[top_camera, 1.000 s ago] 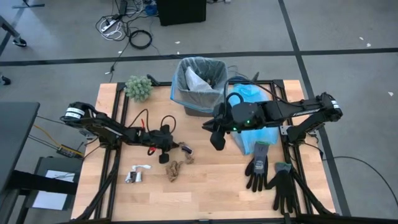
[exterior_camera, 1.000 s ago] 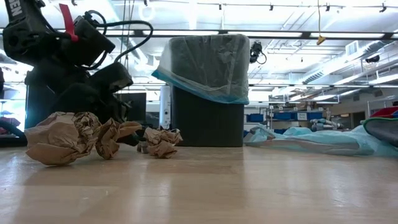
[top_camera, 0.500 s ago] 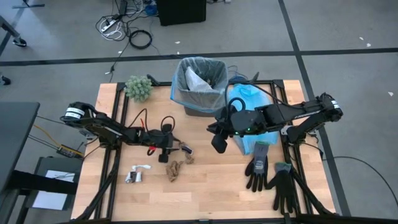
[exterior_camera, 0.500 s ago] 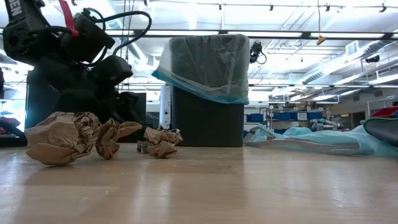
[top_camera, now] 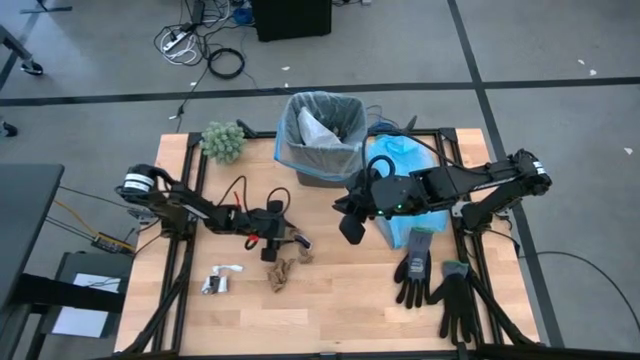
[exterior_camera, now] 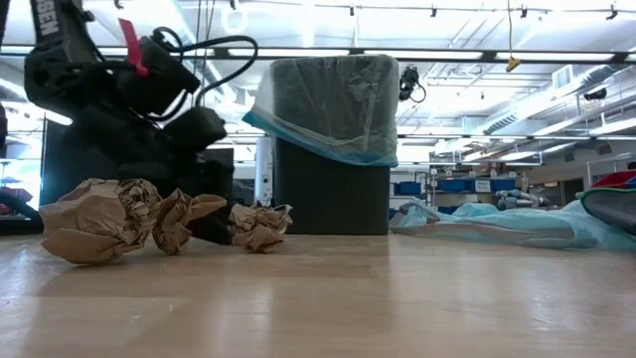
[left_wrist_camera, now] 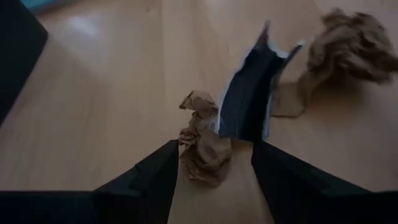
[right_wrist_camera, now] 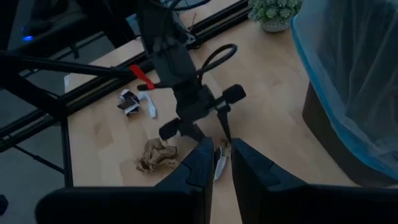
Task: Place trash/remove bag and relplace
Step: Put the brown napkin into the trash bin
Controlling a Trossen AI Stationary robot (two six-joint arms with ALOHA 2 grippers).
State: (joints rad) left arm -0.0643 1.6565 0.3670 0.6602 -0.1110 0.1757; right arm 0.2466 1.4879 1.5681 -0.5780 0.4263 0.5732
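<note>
Left of centre on the table [top_camera: 330, 300], the left gripper [top_camera: 275, 240] is hovering with fingers [left_wrist_camera: 149, 180] spread around a small brown scrap [left_wrist_camera: 202, 140] beside a dark wrapper [left_wrist_camera: 249, 102]. The scrap looks feather-light, soft and crushable, so pinching its crumpled middle should do. The right gripper [top_camera: 348, 226] is waiting at centre, fingers nearly together, holding nothing. Loose trash is numbering about four: this scrap, the wrapper, one larger brown wad [top_camera: 279, 275] and a silver-and-white piece [top_camera: 218, 282] at lower left. One lined bin [top_camera: 322, 135] is standing at top centre, its bag [exterior_camera: 328, 109] draping over the rim.
</note>
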